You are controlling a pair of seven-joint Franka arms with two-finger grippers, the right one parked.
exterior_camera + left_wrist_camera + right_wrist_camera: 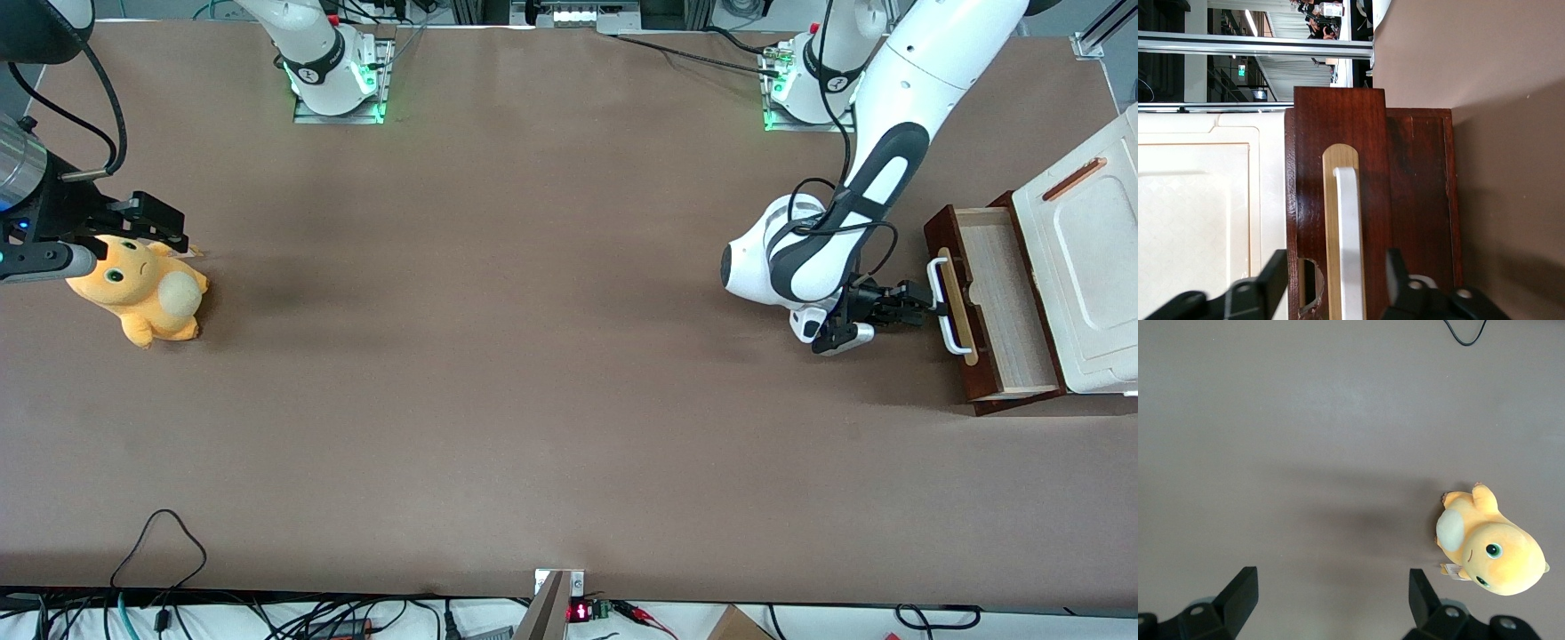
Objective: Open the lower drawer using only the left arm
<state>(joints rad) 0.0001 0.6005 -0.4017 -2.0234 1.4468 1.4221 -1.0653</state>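
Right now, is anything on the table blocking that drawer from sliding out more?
Nothing visible does. The lower drawer is partly out; only the open end effector straddles its white handle, and bare table lies in front.

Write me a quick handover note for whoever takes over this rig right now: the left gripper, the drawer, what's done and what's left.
Gripper: on the left arm, at the white bar handle of the lower drawer. The fingers are open, one on each side of the bar, with gaps showing.
Drawer: at the working arm's end of the table, already pulled partly out from under the white cabinet top, pale wood inside showing.
Done: the drawer is partly open.
Left: judge whether that is open enough; if not, close on the handle and pull further, otherwise back the gripper off the handle.
Also there: a yellow plush toy at the parked arm's end.
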